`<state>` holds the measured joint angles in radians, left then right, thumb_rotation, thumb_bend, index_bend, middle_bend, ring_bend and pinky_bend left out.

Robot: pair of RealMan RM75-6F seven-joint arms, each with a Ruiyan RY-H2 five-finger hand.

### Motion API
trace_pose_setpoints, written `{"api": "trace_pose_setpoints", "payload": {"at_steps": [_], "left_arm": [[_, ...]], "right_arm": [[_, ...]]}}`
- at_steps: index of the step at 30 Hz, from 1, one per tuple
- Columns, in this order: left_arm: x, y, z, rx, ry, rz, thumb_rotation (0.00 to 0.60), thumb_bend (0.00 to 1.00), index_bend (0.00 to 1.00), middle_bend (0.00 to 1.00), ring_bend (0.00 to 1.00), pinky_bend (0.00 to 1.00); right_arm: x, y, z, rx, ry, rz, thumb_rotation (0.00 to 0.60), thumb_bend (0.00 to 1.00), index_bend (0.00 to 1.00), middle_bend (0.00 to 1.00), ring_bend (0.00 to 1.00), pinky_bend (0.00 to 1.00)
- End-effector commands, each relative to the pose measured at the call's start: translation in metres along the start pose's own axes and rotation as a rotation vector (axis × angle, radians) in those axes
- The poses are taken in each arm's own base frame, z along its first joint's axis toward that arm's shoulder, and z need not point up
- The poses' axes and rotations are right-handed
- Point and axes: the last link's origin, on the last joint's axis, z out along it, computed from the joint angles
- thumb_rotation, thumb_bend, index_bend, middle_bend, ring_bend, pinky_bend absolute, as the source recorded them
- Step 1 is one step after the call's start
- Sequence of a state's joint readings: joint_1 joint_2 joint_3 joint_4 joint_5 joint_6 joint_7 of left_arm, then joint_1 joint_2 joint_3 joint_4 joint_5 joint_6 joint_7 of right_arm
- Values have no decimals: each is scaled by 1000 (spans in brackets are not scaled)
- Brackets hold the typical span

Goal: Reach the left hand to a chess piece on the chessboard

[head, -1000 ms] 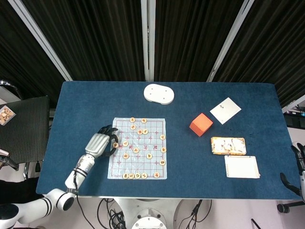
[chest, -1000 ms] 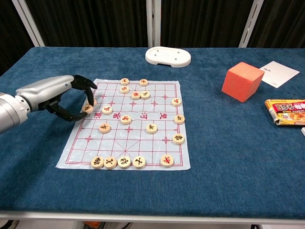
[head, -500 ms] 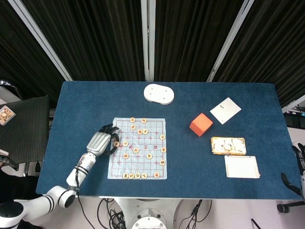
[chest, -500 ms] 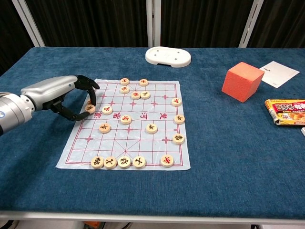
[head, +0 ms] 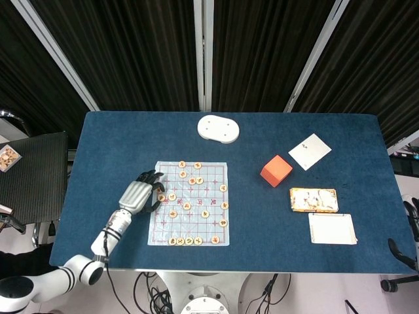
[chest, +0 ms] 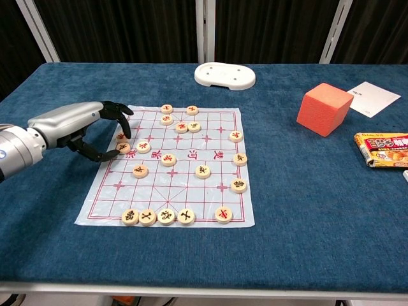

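A paper chessboard (head: 196, 226) (chest: 185, 185) lies on the blue table with several round wooden pieces on it. My left hand (head: 139, 195) (chest: 83, 124) is at the board's left edge, its dark fingers arched over a chess piece (chest: 122, 148) (head: 160, 197) and its thumb low on the near side. The fingers stay apart around that piece and it rests flat on the board. Another piece (chest: 120, 136) sits just behind the fingertips. Only a dark sliver of my right hand (head: 412, 212) shows at the right edge of the head view.
A white oval tray (head: 218, 128) (chest: 225, 75) stands behind the board. An orange block (head: 275, 171) (chest: 324, 108), a white paper (head: 309, 151), a snack packet (head: 313, 199) and a white card (head: 332, 228) lie to the right.
My left hand has crept slightly to the right over the board's left edge, its fingertips now hooked over the edge piece. That piece has moved slightly to the right.
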<state>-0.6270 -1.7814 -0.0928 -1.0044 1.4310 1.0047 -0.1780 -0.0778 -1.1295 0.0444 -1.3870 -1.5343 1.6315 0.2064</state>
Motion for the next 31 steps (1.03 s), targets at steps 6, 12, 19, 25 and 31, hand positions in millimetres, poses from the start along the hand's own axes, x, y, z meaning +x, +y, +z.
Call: {"api": "trace_pose_setpoints", "payload": {"at_steps": [6,12,19,25,31], "left_arm": [[32,7,-15,-38,136,27,600,322,184,77,0,93],[64,-6,-72,82,230,102,600,319,129,77,0,69],[69,-38,-176,348,246,207,600,295,104,75,0,45],[64,-50,-246,487,280,209,600,281,95,70,0,44],[63,-46,-269,470,302,233,600,275,95,70,0,44]], "right_arm": [[0,1,0,-2,5,6,600,223,0,0,0,0],[-1,2,-2,1,16,21,600,223,0,0,0,0],[-2,3,-6,3,45,31,600,221,0,0,0,0],[-12,-2,-6,17,15,21,600,220,0,0,0,0],[-20,-11,-5,45,-8,6,600,219,0,0,0,0]]}}
